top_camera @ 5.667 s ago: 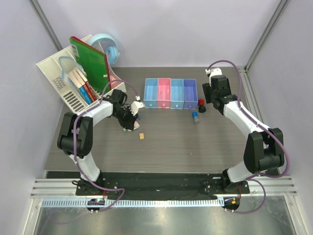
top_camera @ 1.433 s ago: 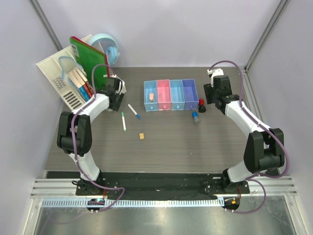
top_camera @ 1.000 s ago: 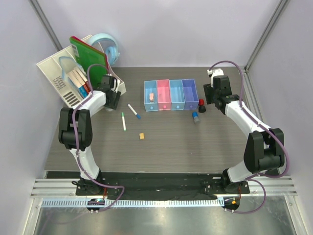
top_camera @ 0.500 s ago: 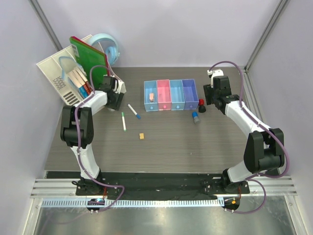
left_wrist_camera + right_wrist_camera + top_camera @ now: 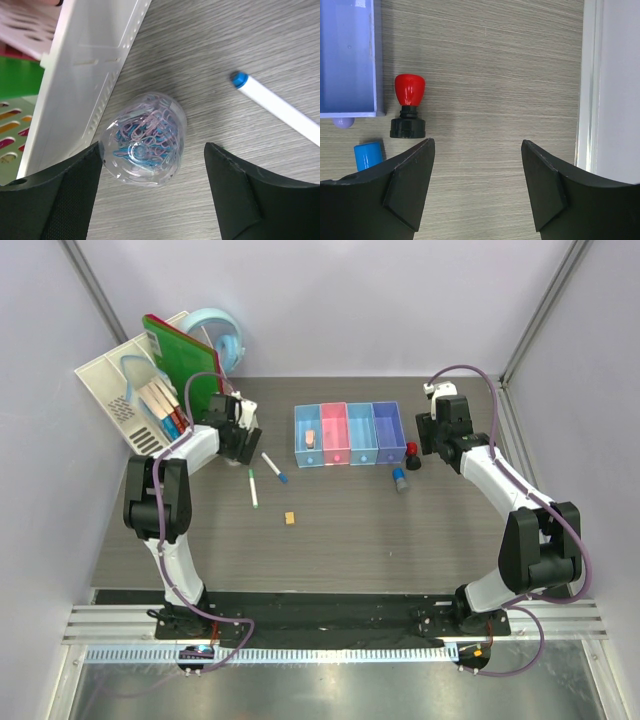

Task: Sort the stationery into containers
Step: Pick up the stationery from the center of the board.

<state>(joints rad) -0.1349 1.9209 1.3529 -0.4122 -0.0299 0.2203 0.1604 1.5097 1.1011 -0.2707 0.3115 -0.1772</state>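
Left fingers [image 5: 65, 200] open, empty, straddling upright clear paper-clip jar [image 5: 142, 145] just beside white organizer [image 5: 90, 75]; blue-capped pen [image 5: 280, 107] lies right. Right fingers [image 5: 395, 190] open, empty.

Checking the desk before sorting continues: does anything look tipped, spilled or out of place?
Nothing spilled or broken. The red-and-black stamp seems tipped on its side just outside the violet bin, a blue cylinder loose beside it. A green-capped pen, a blue-capped pen and an orange block lie loose further left.
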